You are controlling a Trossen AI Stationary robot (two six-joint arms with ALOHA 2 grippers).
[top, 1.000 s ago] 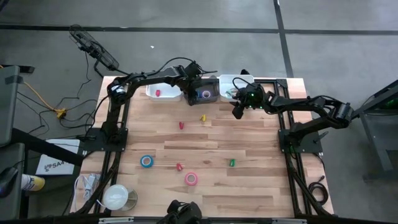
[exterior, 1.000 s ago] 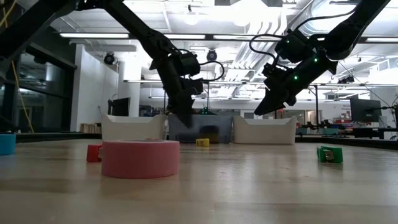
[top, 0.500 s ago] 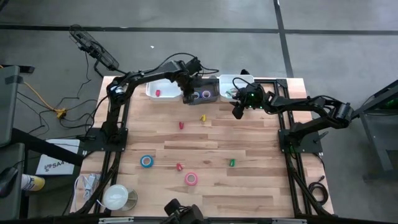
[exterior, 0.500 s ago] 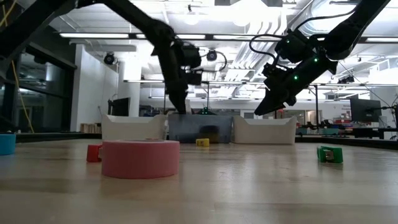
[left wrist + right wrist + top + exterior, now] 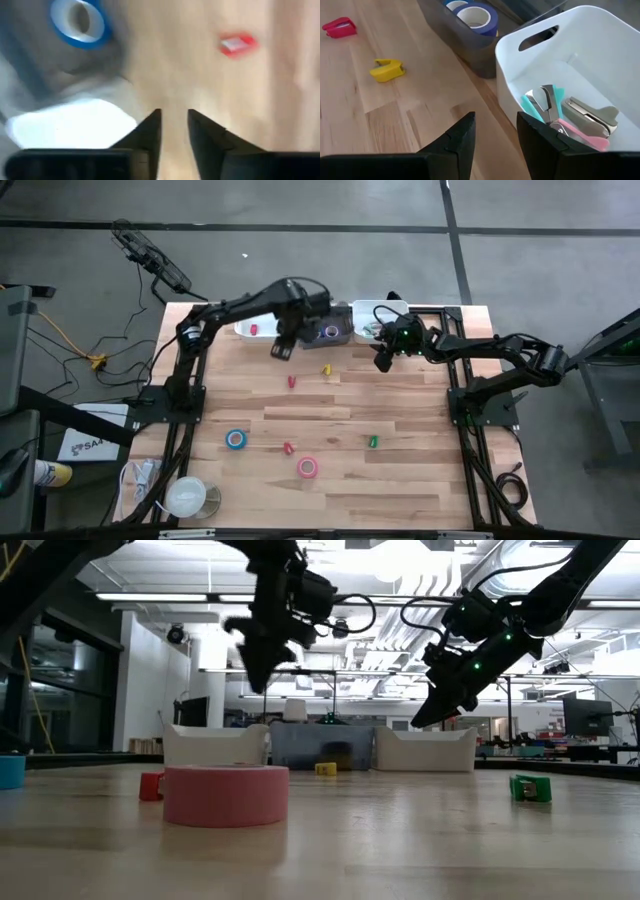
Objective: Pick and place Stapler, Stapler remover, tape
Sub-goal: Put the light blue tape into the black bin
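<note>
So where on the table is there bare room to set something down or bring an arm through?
The near right corner is bare, past the green piece. A wide bare strip crosses mid-table, between the red piece and the blue tape. It is crowded at the far edge: the bins, the left gripper and the right gripper.

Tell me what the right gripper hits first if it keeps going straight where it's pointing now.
Probably bare tabletop. The right gripper hangs empty, fingers apart, angled down at the wood just short of the white bin holding staple removers. Depth is unclear; a shallower line would meet that bin's near wall.
</note>
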